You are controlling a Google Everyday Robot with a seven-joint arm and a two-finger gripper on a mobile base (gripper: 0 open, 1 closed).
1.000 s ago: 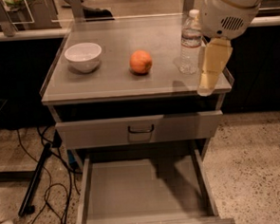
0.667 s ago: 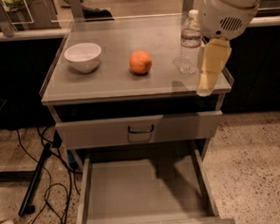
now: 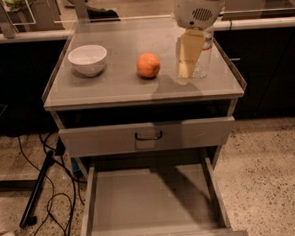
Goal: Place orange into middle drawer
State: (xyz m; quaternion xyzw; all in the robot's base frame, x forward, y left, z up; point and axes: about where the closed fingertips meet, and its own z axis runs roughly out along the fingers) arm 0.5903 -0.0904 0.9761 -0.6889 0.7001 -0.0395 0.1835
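1. The orange (image 3: 148, 65) is round and matte. It sits on the flat grey cabinet top (image 3: 110, 84) at upper centre, well above the middle drawer (image 3: 142, 203).
2. The middle drawer is pulled out at the bottom of the frame. It is wide, shallow grey metal with a plain floor and low side walls.
3. The gripper (image 3: 184, 75), pale yellow and tapering under a white arm housing, hangs just right of the orange without touching it. Whether it is open or closed cannot be told.
4. A clear plastic bottle (image 3: 205, 56) stands right behind the gripper, near the top's right edge.
5. A smooth white bowl (image 3: 88, 59) stands left of the orange, well apart from it.
6. A closed drawer front (image 3: 99, 140) with a dark handle lies between the top and the open drawer.
7. Dark cables (image 3: 47, 196) trail over the speckled floor (image 3: 271, 182) at lower left.
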